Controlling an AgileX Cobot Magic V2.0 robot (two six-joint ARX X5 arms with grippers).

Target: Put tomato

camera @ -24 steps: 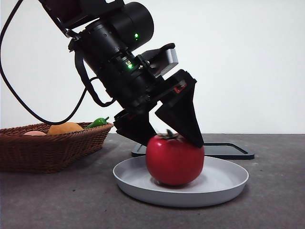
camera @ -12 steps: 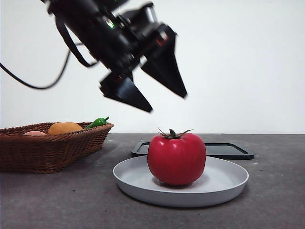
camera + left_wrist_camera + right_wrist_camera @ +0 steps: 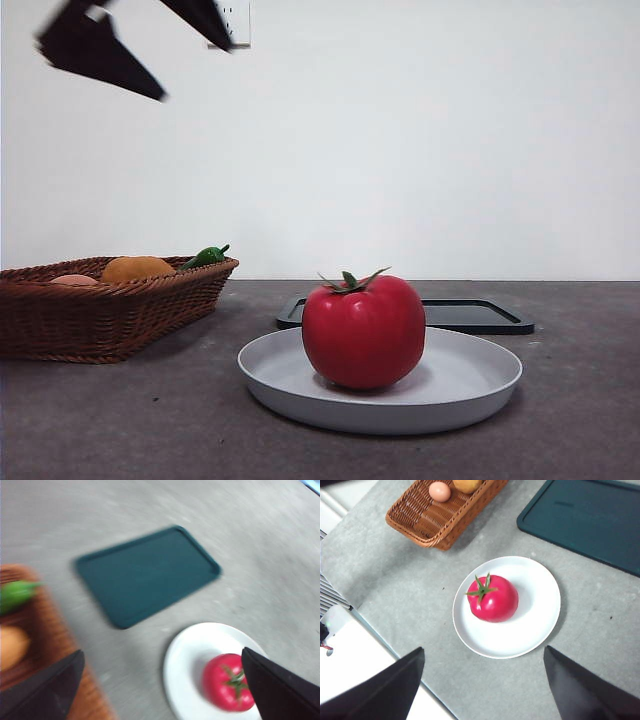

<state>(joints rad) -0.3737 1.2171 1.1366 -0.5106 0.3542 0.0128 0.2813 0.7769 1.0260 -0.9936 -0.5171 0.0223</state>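
I count one glossy round red tomato (image 3: 363, 332) with a small green leafy stem, sitting upright on one shallow round white plate (image 3: 470, 384); the tomato rests left of the plate's centre in the front view. Behind the plate lies one flat dark green rectangular tray (image 3: 480, 314), apart from it. To the side stands one brown woven wicker basket (image 3: 100, 320), holding one round orange fruit (image 3: 136, 268), one small green pepper (image 3: 205, 256) and one pale pinkish egg-shaped item (image 3: 439, 491). All of this sits on one grey table (image 3: 120, 420).

My left gripper (image 3: 160, 680) hangs high above the table with its two black jaws spread wide, and nothing is between them. Its view is blurred, but it takes in the tomato on the plate, the tray and an edge of the basket, all well below and untouched. In the front view two black jaw tips at the top left corner are all that shows of an arm, well clear of the tomato.

My right gripper (image 3: 482, 680) is also raised high over the table, jaws wide apart and holding nothing, looking straight down on the plate with the tomato, with the basket and tray beyond.
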